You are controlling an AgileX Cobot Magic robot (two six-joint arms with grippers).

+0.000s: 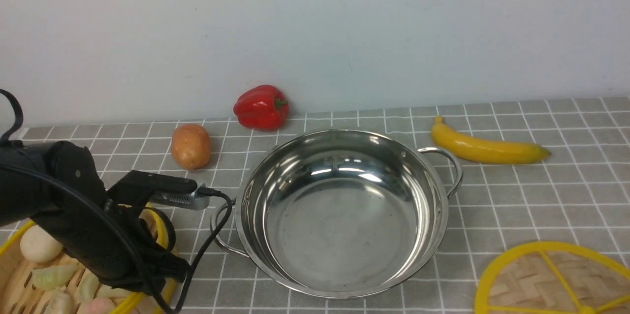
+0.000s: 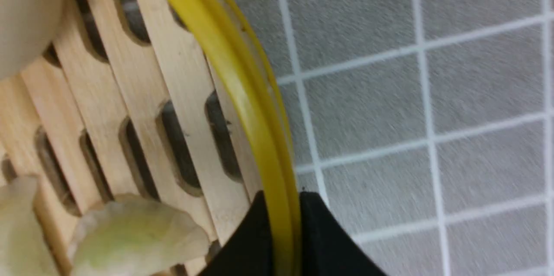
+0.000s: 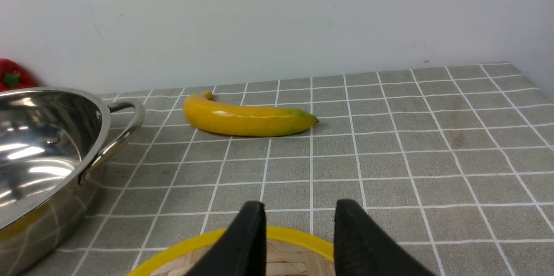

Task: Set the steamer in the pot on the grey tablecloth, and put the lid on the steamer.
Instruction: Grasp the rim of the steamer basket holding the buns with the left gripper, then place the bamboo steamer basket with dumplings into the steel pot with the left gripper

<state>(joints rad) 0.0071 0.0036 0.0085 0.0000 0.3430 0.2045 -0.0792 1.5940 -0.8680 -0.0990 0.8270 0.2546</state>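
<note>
Steamer gripped, pot unfilled
Left jaws (image 2: 285,224) were clamped on the steamer's rim (image 2: 255,107); right jaws (image 3: 301,241) stood parted, empty. Placing and lidding remained.

- You had the steamer (image 1: 14,267), yellow-rimmed, slatted and bun-filled, at the left.
- Your shiny pot (image 1: 344,235) stood empty on the grey tablecloth (image 1: 531,205), white-gridded.
- Your woven, yellow-rimmed lid (image 1: 536,274) lay flat, right.
</note>
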